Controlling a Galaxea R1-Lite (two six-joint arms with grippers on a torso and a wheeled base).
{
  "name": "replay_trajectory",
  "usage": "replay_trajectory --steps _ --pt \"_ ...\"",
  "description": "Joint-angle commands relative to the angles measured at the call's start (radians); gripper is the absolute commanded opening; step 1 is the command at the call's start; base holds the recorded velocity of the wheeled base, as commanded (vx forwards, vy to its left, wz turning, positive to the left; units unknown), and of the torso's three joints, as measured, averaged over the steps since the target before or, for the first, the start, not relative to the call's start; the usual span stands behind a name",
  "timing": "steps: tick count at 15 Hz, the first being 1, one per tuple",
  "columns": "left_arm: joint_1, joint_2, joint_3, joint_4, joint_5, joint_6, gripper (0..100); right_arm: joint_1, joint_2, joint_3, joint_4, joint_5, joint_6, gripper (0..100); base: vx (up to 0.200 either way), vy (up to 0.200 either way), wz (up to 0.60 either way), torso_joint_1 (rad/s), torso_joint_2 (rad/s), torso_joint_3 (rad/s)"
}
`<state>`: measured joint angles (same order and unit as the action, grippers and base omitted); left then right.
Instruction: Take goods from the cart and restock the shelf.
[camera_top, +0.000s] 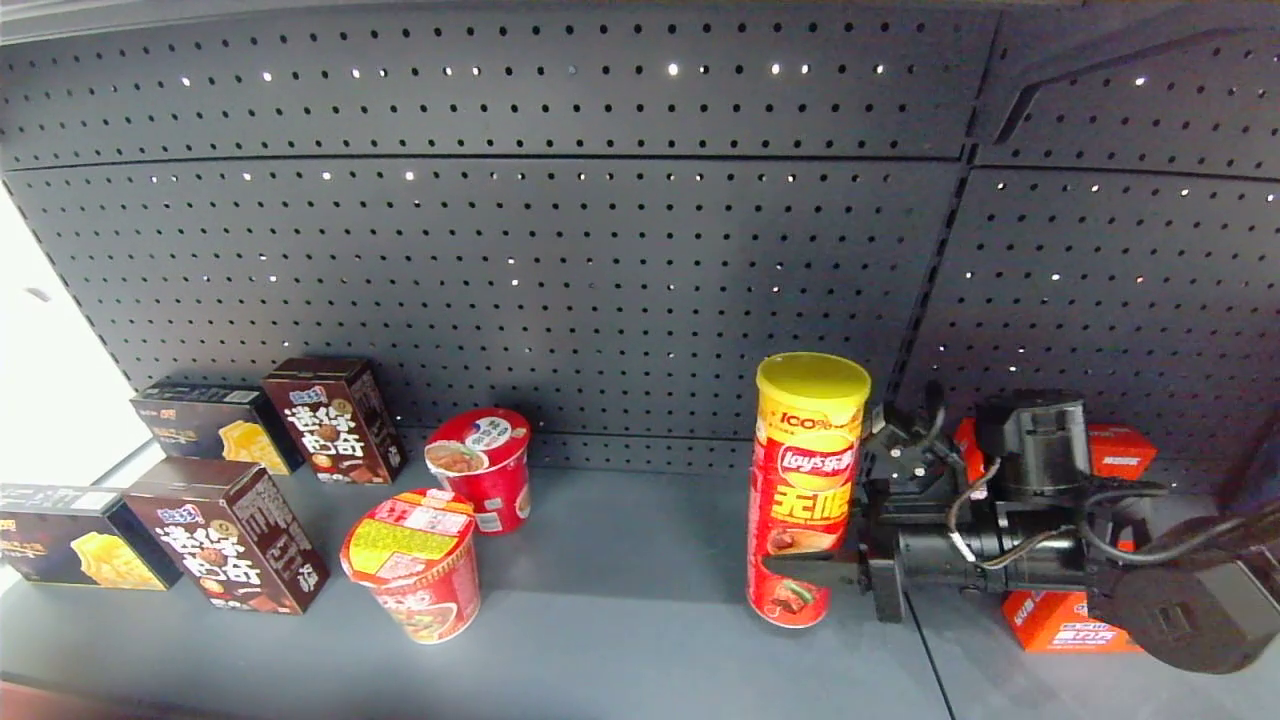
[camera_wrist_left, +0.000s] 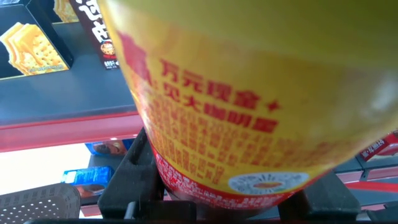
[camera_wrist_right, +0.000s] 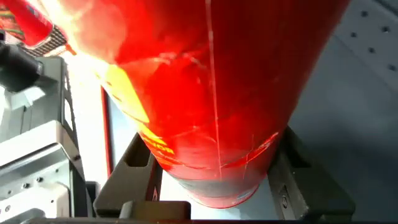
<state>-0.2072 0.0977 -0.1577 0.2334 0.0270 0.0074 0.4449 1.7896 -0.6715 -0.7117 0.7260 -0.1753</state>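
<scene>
Cardboard, seemingly: the tall red-and-yellow crisp tube with yellow lid stands upright on the grey metal shelf, pinched low by the right hand. Judged light, stiff yet crushable, tip-prone: gentle mid-height grip advised. The left hand clasps a second yellow-and-red tube.

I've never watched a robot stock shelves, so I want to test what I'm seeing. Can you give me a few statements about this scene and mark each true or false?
1. The right gripper holds a tall chips can upright on the shelf. True.
2. That can's lid is blue. False: it is yellow.
3. Two red noodle cups stand on the robot's left of the chips can. True.
4. The four boxes are stacked in one pile. False: they stand side by side in two rows.
5. The left gripper is empty. False: it grips a yellow can.
</scene>
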Motion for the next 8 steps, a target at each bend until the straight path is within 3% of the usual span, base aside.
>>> replay_trajectory --steps 1,3,8 --pt "0.000 -0.001 0.004 -0.009 0.001 0.000 0 0.001 -0.075 0.072 -0.075 -0.019 -0.015 0 0.000 0.000 0.00 0.000 0.00 0.000" --pt "0.000 -0.001 0.003 -0.016 0.005 0.000 0 0.049 -0.075 0.158 -0.209 -0.026 -0.009 0 0.000 0.000 0.00 0.000 0.00 0.000" --pt "0.000 -0.001 -0.010 -0.017 0.044 0.005 0 0.112 -0.118 0.329 -0.330 -0.039 -0.004 0 0.000 0.000 0.00 0.000 0.00 0.000"
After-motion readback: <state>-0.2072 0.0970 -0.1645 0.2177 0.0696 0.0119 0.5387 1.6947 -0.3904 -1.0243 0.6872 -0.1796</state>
